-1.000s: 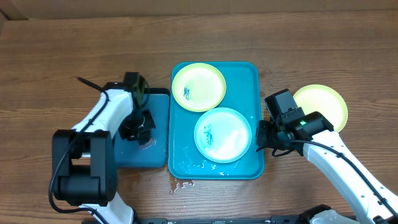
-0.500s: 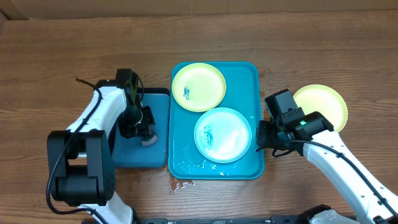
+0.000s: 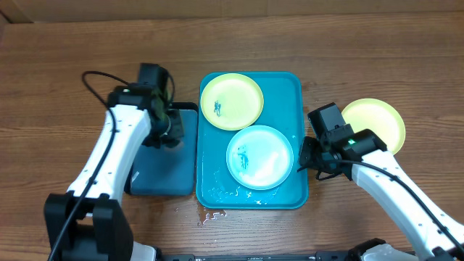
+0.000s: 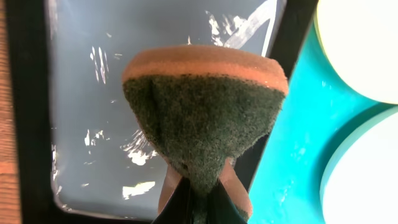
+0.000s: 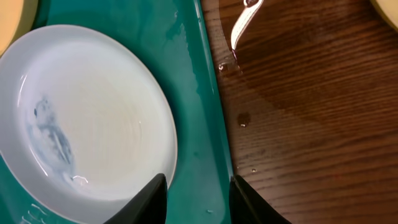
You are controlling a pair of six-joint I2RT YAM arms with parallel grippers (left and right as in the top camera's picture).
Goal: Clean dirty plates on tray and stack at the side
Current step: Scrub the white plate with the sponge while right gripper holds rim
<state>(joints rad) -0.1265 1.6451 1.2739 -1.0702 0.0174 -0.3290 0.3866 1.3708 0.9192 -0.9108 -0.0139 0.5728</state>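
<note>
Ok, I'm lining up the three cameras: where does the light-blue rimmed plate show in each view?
Overhead: the light-blue plate lies at the lower middle of the teal tray.
Left wrist: only part of the plate shows, in the bottom right corner.
Right wrist: the plate fills the left half, with a blue smear near its left edge.
Shared landmark: the teal tray under it.

Robot test bench, wooden table (image 3: 377, 51)
</note>
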